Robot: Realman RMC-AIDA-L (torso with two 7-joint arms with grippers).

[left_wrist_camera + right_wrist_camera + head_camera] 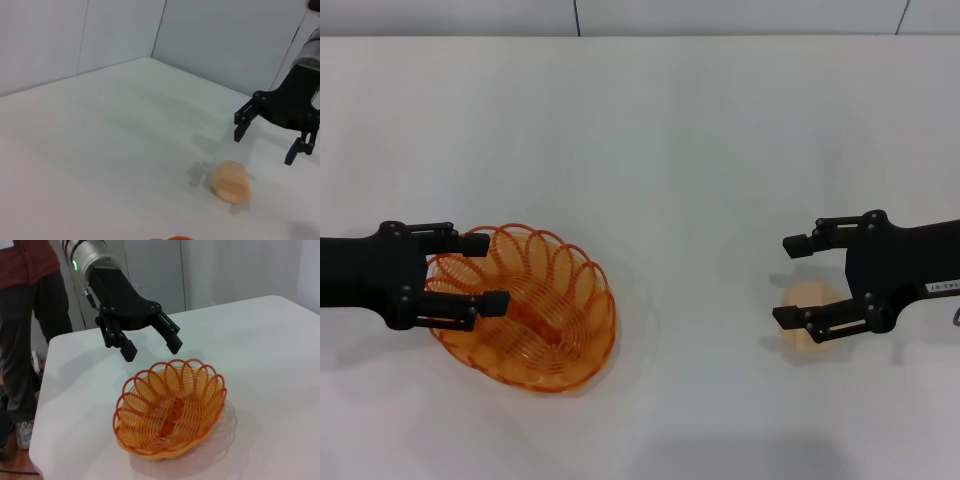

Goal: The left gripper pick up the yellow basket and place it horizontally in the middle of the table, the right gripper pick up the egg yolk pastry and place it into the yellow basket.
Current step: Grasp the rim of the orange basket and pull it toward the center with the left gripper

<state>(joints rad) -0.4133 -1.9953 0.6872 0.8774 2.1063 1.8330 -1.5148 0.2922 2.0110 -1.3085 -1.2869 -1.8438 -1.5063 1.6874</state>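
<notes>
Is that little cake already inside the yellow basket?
No, the egg yolk pastry lies on the white table under the right pincer, far from the yellow basket.

- Standing beside the table's far end — a person (30, 325) in a dark red top and dark trousers, cut off above the chest.
- Showing below — a pale sneaker (22, 434) on the floor.
- Running behind — grey wall panels (75, 40) with thin vertical seams.

Spread left gripper (483, 273) above yellow basket (545, 325)
</notes>
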